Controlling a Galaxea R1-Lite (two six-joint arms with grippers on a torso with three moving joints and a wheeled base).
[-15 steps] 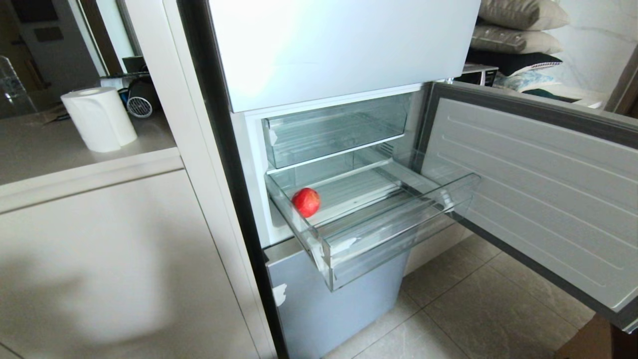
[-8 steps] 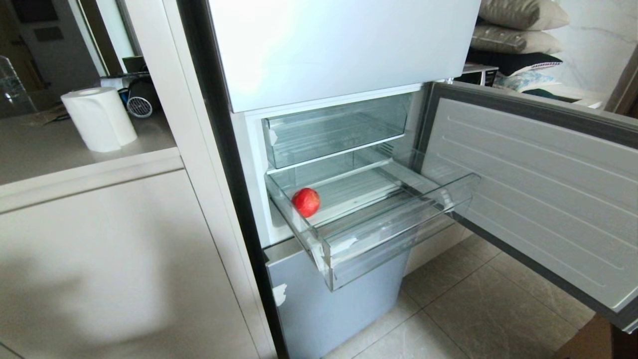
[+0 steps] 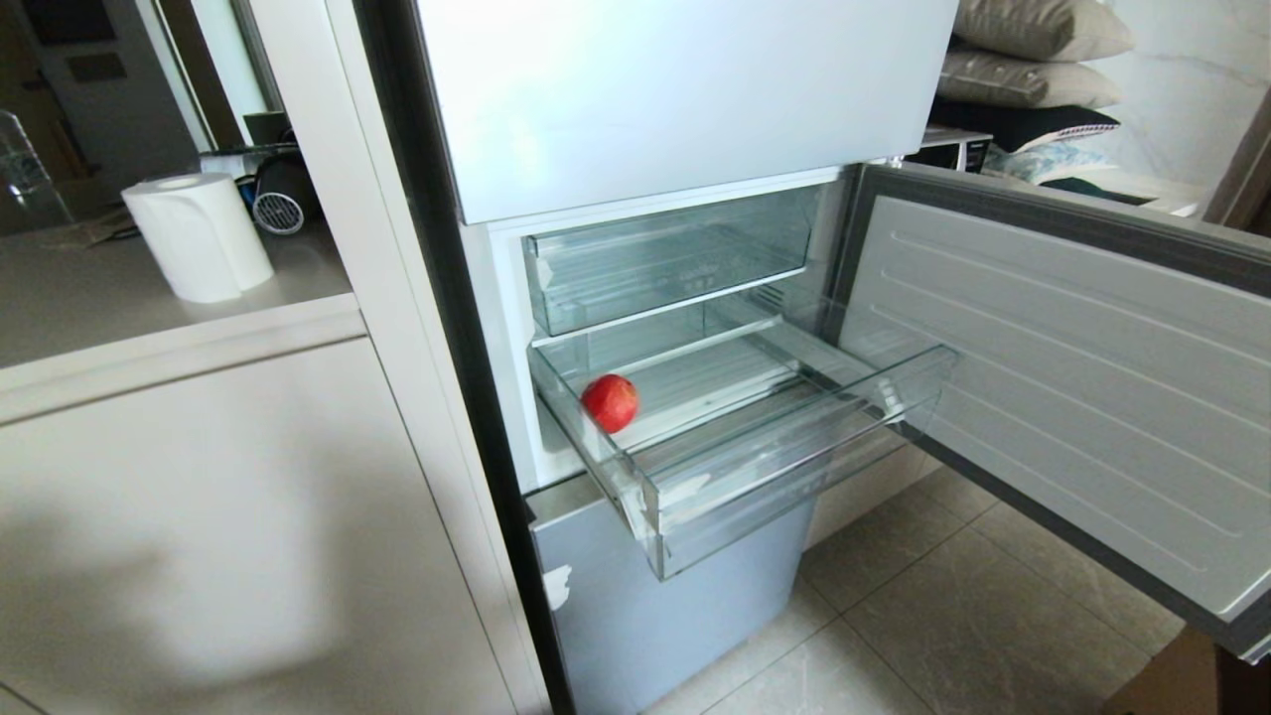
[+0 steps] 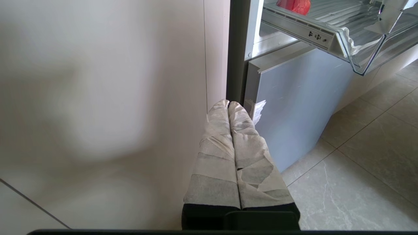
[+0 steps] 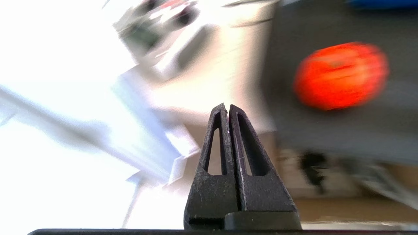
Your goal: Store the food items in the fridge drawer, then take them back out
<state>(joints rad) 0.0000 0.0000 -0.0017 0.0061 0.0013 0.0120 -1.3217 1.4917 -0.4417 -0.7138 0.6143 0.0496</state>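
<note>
The clear fridge drawer (image 3: 794, 477) stands pulled out of the open fridge. A small round red fruit (image 3: 610, 401) lies in it, against its left wall. Neither arm shows in the head view. My left gripper (image 4: 228, 103) is shut and empty, low beside the white cabinet side. Its wrist view shows the drawer (image 4: 362, 49) and the red fruit (image 4: 293, 5) above it. In the right wrist view my right gripper (image 5: 226, 107) is shut on nothing. A blurred round orange-red thing (image 5: 341, 75) lies on a dark surface beyond it, apart from the fingers.
The fridge door (image 3: 1072, 397) hangs open to the right of the drawer. A clear flat-fronted bin (image 3: 665, 258) sits above the drawer and a silver-blue panel (image 3: 655, 606) below it. A paper towel roll (image 3: 197, 236) stands on the counter (image 3: 99, 308) at the left.
</note>
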